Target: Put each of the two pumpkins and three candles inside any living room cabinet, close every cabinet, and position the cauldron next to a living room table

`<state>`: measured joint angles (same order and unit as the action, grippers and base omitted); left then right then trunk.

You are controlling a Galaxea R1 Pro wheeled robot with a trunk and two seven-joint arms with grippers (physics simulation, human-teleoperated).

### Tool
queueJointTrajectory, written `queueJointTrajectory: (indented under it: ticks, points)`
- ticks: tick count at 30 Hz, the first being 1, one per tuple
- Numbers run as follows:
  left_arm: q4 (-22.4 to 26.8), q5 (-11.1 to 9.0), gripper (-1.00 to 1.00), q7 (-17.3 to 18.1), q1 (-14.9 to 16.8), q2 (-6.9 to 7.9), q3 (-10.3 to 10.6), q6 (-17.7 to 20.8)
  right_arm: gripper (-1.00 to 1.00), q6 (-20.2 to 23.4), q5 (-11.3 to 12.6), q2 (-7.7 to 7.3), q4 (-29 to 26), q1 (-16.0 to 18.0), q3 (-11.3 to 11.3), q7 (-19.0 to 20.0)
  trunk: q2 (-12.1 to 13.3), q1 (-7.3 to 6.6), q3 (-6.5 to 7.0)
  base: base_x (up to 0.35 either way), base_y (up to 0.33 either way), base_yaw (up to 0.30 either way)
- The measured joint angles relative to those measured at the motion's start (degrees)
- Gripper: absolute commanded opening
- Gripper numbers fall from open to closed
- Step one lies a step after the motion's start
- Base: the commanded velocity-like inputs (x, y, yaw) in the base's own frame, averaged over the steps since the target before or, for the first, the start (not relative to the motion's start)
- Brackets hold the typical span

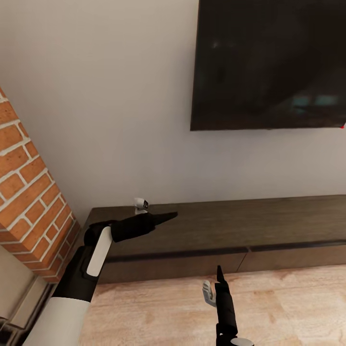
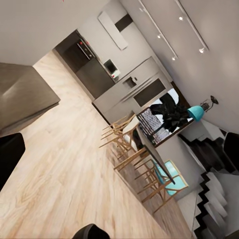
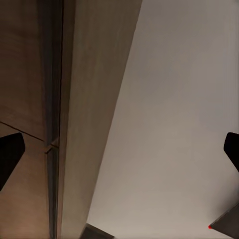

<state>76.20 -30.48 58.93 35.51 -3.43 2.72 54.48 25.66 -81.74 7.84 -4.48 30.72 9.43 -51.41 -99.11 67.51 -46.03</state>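
plain grey wall [image 1: 120, 120], dark tv [image 1: 269, 62], brick fireplace [image 1: 29, 192], pale wood floor [image 1: 158, 307].

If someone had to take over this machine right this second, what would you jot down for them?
Left gripper: over the cabinet top near its left end; open or shut unclear.
Right gripper: open, holding nothing, low in front of the cabinet's drawer fronts.
Cabinet: the drawer fronts in view look closed.
Pumpkins, candles, cauldron: not spotted here, so nothing confirms any step as done.
Left to do: likely find the items, stow them, close every drawer, place the cauldron beside a table.
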Motion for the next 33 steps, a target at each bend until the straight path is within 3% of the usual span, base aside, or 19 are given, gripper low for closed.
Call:
queueJointTrajectory:
  ticks: [7, 15, 33]
  points:
    - [0.05, 0.00, 1.00, 0.04, 0.00, 0.00, 0.05, 0.00, 1.00, -0.10, 0.02, 0.07, -0.08, 0.02, 0.06, -1.14, -2.81, 1.54, -1.26, 0.000, 0.000, 0.000]
    - [0.14, 0.00, 1.00, -0.01, 0.00, 0.00, 0.09, 0.00, 1.00, -1.57, 0.02, 0.10, -0.04, -0.02, -0.01, -9.93, -6.02, 3.29, -2.69, 0.000, 0.000, 0.000]
    - [0.09, 0.00, 1.00, 0.03, 0.00, 0.00, 0.06, 0.00, 1.00, -2.01, 0.36, 0.25, -0.45, 0.01, -0.03, -10.92, -13.24, 7.25, -5.92, 0.000, 0.000, 0.000]
